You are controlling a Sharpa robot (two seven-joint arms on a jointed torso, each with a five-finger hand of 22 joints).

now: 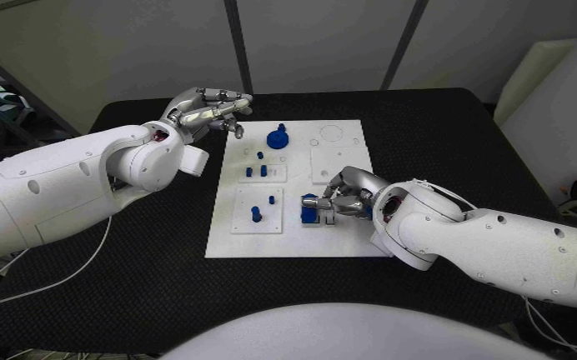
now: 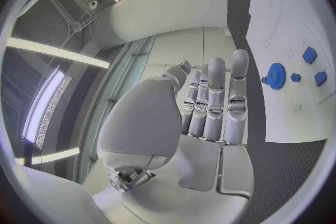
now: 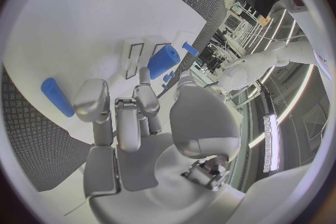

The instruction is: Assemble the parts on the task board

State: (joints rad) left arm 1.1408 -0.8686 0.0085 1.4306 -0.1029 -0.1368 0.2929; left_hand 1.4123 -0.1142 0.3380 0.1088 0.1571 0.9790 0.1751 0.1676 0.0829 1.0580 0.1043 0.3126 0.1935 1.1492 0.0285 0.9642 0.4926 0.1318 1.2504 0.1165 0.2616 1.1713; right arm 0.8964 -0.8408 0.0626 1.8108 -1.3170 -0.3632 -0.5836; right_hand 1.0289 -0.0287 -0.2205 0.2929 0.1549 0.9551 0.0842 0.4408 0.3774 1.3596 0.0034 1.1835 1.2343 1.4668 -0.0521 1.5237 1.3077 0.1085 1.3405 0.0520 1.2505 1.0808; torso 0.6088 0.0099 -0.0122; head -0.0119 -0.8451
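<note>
Black, rough surface point(image 1: 144, 293) carries the white board point(image 1: 288, 235) in its middle. At the left, the left hand point(image 1: 211, 112) hovers beside the board's far corner, fingers loosely curled, holding nothing. Near it the blue gear point(image 1: 278, 137) stands on the board. At the right, the right hand point(image 1: 340, 202) bends down and grips a blue part point(image 1: 315, 211) at the board. To seat it well, I think it should be lowered straight and slowly.

Right robot hand point(image 1: 340, 199) perhaps hides a part.
</note>
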